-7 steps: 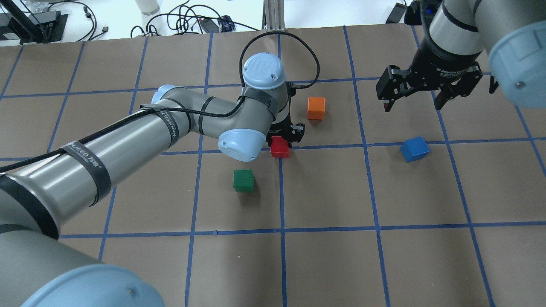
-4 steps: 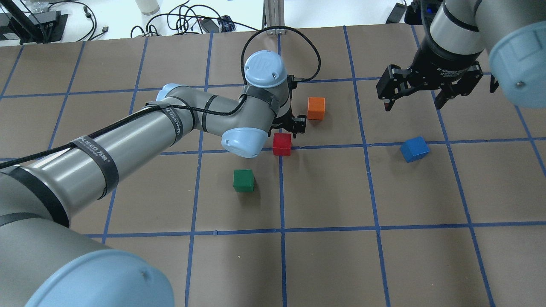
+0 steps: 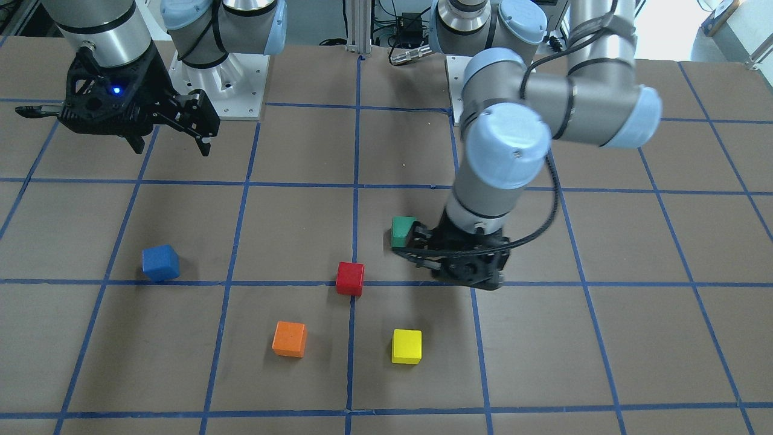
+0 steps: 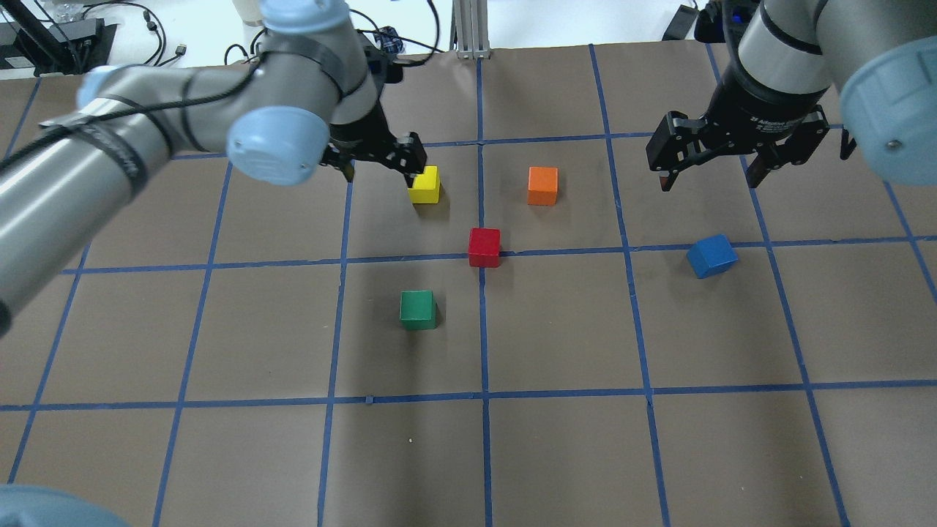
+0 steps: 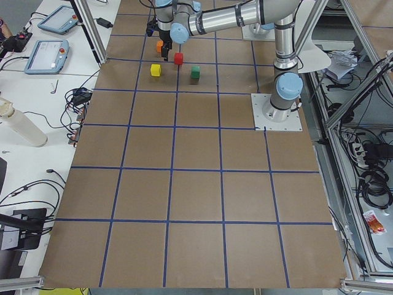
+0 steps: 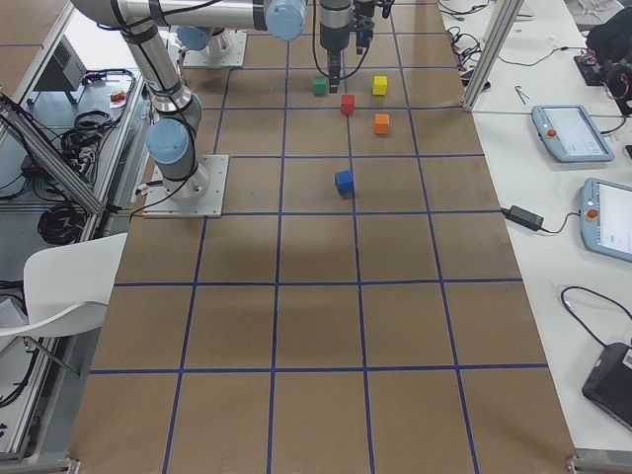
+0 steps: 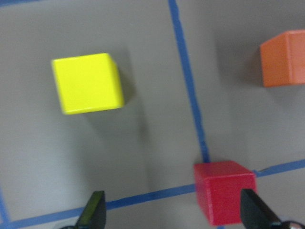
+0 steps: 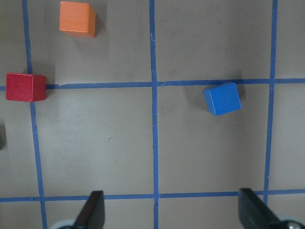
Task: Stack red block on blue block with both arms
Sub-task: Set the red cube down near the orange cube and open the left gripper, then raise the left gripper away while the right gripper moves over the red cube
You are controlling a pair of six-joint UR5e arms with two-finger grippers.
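I see the left claw (image 4: pixel 381 162) spread empty at upper left (just beside the yellow block (image 4: pixel 426 187)), right claw (image 4: pixel 708 174) spread upper right; red block (image 4: pixel 484 247) sits centre, blue block (image 4: pixel 711 255) centre-right on the desk (image 4: pixel 556 454).

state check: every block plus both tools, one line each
left tool: open, empty, above the table
right tool: open, empty, above the table
red block: flat on the table, not gripped
blue block: on the table, askew to the grid, nothing on top
orange block: on the table, free
yellow block: on the table, free
green block: on the table, free
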